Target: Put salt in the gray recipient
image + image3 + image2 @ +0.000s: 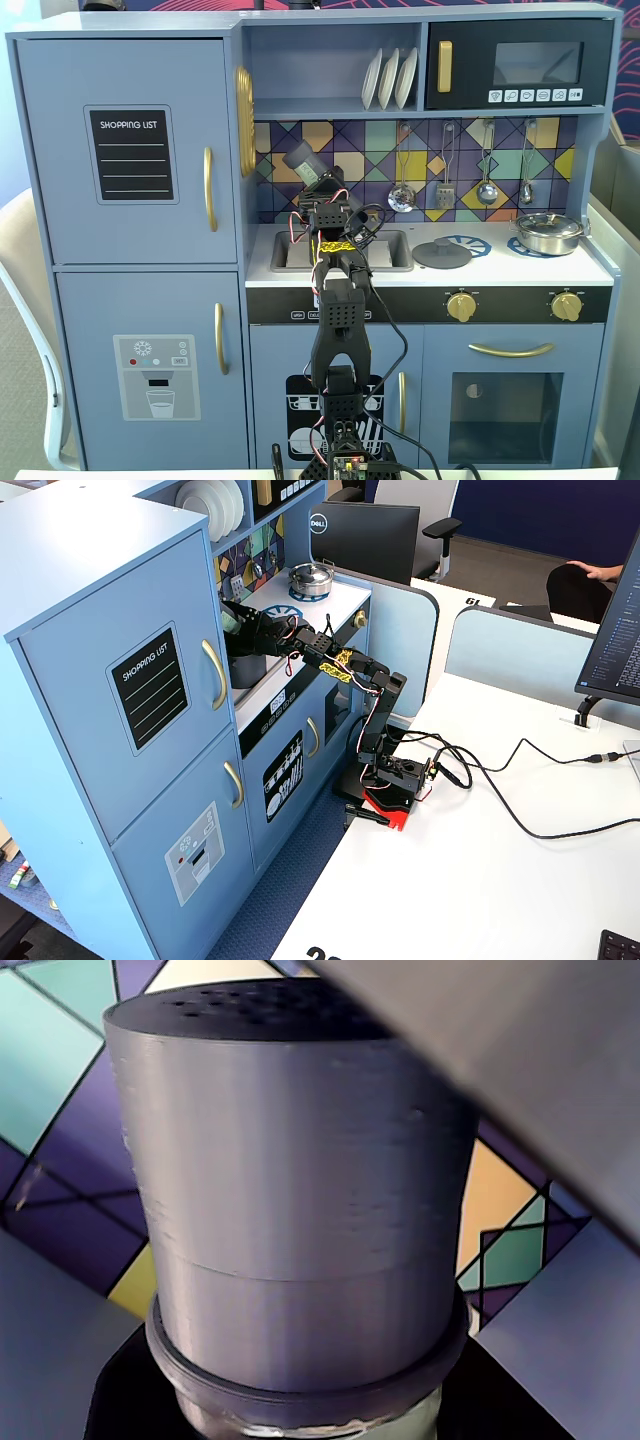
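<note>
Toy kitchen with the arm reaching over the sink [345,250]. The salt, a tall slim gray cylindrical shaker [302,163] with a perforated top, is held aloft above the sink's left half, tilted so its top leans up and to the left toward the tiled backsplash in a fixed view. The wrist view fills with the shaker's ribbed gray cap [300,1210], its holes visible at the upper edge. The black two-finger gripper [318,190] is pinched on the shaker's lower body; the fingers themselves are largely hidden behind the arm's wiring.

The gray recipient, a matte dark gray cylindrical pot [247,668], appears only in the side fixed view, as a dark shape standing at the sink below the arm; from the front the arm hides it, so its exact seat in or beside the sink cannot be told.

To the right of the sink lie a flat gray round lid [442,253] and, farther right, a shiny steel pan [547,233].

Risks, as judgement:
- The shaker is smooth and gripped low, so tipping it could let it pivot or slip between the fingers.
- The pot is masked by the arm, so a misjudged descent could strike its rim or drop the shaker into the sink.
- The shelf edge above the sink leaves little headroom for the raised shaker.
</note>
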`<action>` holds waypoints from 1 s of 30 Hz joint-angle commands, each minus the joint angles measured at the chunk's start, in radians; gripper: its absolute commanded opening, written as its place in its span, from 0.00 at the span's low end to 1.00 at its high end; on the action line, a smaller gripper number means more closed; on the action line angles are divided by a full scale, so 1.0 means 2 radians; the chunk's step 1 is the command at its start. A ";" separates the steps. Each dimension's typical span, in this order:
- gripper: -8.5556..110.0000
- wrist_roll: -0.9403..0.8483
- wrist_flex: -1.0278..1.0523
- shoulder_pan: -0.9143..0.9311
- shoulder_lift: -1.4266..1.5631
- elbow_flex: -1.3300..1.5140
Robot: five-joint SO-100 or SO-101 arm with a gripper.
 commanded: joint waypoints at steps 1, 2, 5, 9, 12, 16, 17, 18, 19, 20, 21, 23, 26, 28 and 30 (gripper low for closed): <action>0.07 -0.003 -0.005 -0.011 0.018 -0.064; 0.07 -0.006 -0.005 -0.015 0.013 -0.078; 0.07 -0.035 -0.005 -0.028 -0.002 -0.122; 0.07 -0.104 -0.015 -0.034 -0.007 -0.149; 0.07 -0.174 -0.006 -0.028 -0.005 -0.150; 0.07 -0.265 0.007 -0.006 0.007 -0.134; 0.07 -0.291 0.007 0.001 0.011 -0.129; 0.07 -0.316 0.010 0.008 0.013 -0.127; 0.07 -0.337 0.013 0.018 0.014 -0.127; 0.07 -0.357 0.015 0.029 0.015 -0.127; 0.07 -0.379 0.016 0.040 0.015 -0.127; 0.07 -0.421 0.019 0.061 0.015 -0.127; 0.07 -0.476 0.025 0.093 0.015 -0.127; 0.07 -0.505 0.026 0.117 0.016 -0.127; 0.07 -0.544 0.030 0.140 0.016 -0.127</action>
